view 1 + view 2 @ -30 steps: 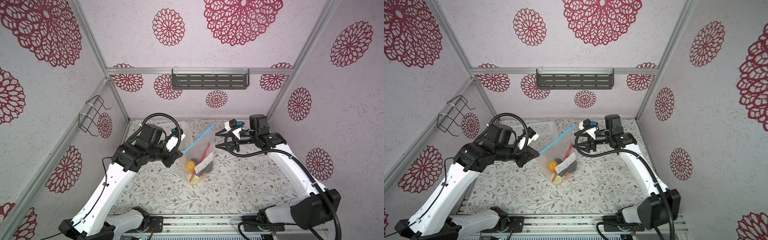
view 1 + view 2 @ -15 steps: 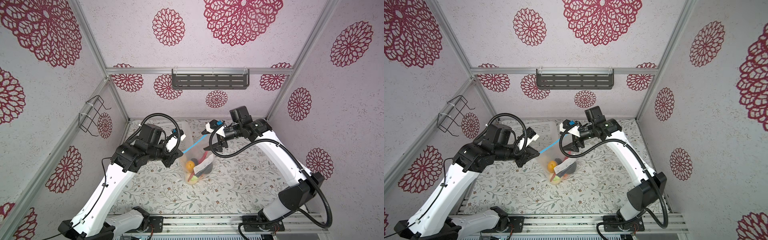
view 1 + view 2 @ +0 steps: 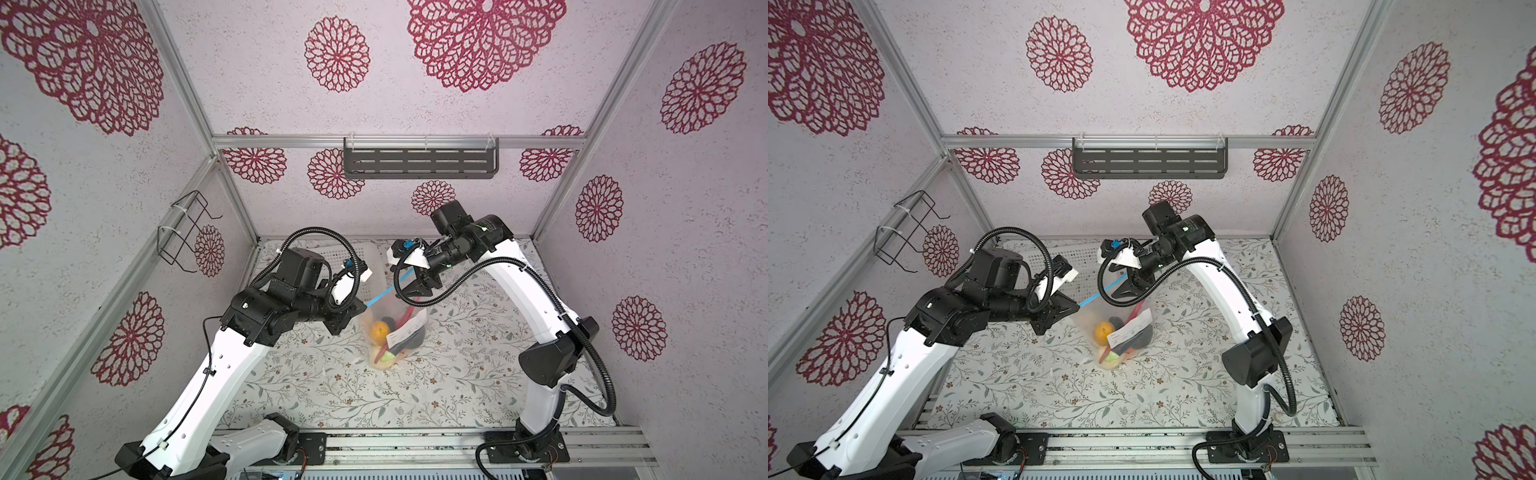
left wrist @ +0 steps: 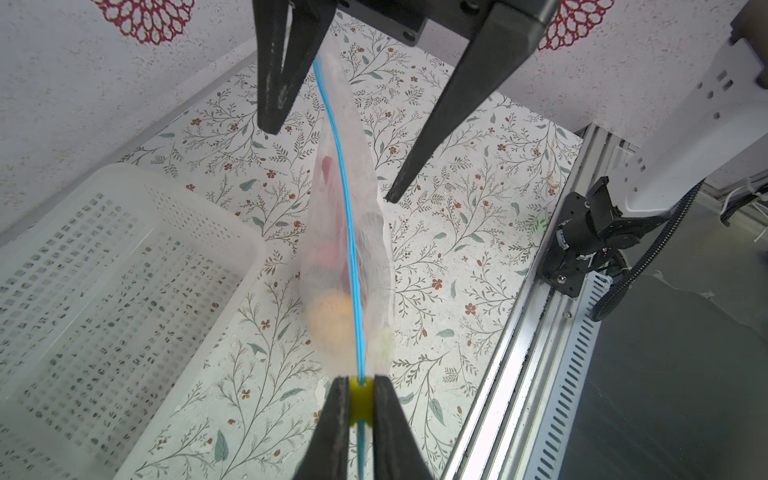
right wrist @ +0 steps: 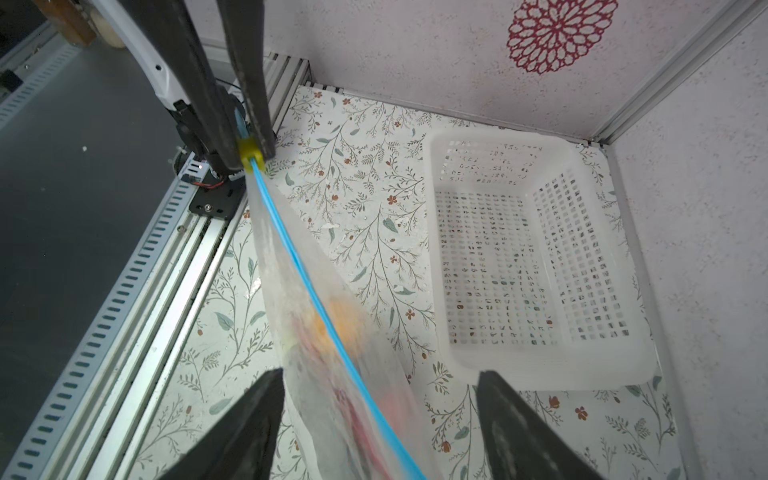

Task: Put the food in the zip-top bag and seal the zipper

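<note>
Changes for your record:
- White right arm (image 3: 519, 291): swung in from the right side toward the middle, elbow raised.
- Black right gripper (image 4: 330, 164): come down over the far end of the thin light blue zipper strip (image 4: 347, 216), jaws apart, one on each side of the clear crinkly plastic bag (image 3: 374, 316).

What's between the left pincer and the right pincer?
The zipper: its blue strip runs from the yellow slider, pinched in the left pincer, to between the open jaws of the right pincer. Clearest in the left wrist view.
</note>
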